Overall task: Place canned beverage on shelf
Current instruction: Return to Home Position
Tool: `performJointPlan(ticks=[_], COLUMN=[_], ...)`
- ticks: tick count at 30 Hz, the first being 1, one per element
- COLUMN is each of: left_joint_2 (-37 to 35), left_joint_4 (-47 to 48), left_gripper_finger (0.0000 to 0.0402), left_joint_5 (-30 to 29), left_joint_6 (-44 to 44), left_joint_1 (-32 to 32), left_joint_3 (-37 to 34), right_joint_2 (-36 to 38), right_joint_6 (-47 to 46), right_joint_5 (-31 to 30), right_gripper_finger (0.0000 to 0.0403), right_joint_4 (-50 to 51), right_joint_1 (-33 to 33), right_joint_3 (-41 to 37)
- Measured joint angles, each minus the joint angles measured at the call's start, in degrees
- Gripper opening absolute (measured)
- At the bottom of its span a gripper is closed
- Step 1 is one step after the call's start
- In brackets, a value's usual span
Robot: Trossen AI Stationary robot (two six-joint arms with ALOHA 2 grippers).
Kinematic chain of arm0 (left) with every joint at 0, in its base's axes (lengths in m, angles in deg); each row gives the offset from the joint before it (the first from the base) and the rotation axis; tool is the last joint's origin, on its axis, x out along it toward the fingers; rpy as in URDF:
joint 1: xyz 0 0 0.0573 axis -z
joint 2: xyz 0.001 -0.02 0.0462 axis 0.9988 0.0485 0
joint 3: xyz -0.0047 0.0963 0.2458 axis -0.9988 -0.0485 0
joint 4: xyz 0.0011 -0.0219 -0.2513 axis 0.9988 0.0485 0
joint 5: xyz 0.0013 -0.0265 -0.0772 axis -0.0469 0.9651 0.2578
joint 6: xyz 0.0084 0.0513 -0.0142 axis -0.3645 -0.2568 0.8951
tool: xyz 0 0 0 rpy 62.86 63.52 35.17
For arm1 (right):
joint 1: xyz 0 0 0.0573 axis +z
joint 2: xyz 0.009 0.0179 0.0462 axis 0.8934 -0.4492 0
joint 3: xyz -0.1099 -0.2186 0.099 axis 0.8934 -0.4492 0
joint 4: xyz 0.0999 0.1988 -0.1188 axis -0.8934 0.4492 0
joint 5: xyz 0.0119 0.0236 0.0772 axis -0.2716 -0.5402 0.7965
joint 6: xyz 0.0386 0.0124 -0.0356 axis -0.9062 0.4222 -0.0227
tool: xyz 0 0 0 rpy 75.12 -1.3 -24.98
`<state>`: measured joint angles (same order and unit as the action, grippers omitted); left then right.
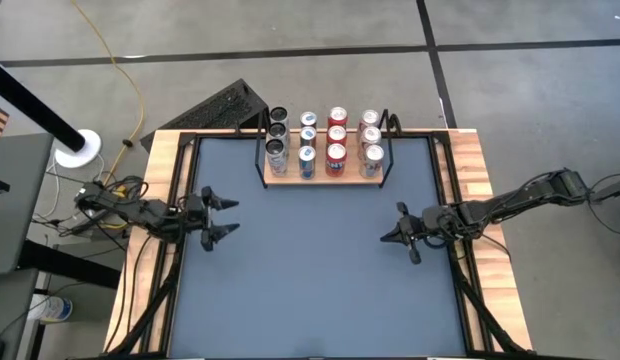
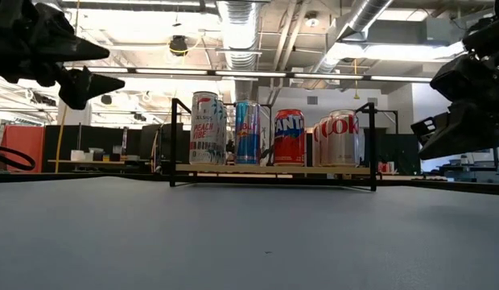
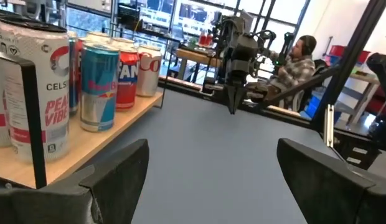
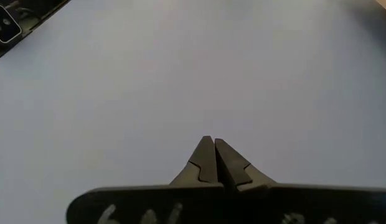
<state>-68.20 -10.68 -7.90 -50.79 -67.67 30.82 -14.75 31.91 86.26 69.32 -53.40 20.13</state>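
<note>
The shelf, a light-wood board with black wire uprights, stands at the table's far middle. Several cans stand on it in rows: silver and blue ones at left, red ones at right. In the low view a white can, a blue one and red ones stand upright on the board. My left gripper hovers open at the table's left, pointing level, with nothing between its fingers. My right gripper hovers shut and empty at the right, shown shut in its wrist view.
The blue-grey table top lies bare between the two grippers. Wooden edges frame it. A black panel lies on the floor beyond the far left corner. A person sits in the room beyond the table.
</note>
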Motion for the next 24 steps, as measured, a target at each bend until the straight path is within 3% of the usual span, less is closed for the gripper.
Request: performJointPlan(ticks=[5, 12, 24], left_joint_2=[-0.3, 0.0, 0.0], left_joint_4=[0.0, 0.1, 0.1], left_gripper_finger=[0.0341, 0.0341, 0.0341], left_joint_5=[-0.4, 0.5, -0.4], left_joint_6=[0.0, 0.0, 0.0], left_joint_1=[-0.1, -6.7, -10.2], left_joint_3=[0.0, 0.0, 0.0], right_joint_2=[0.0, 0.0, 0.0], right_joint_6=[0.0, 0.0, 0.0], right_joint_5=[0.0, 0.0, 0.0], right_gripper_finger=[0.0001, 0.0001, 0.0001], right_joint_4=[0.4, 0.5, 0.5], right_joint_1=[0.0, 0.0, 0.0], right_joint_3=[0.0, 0.0, 0.0])
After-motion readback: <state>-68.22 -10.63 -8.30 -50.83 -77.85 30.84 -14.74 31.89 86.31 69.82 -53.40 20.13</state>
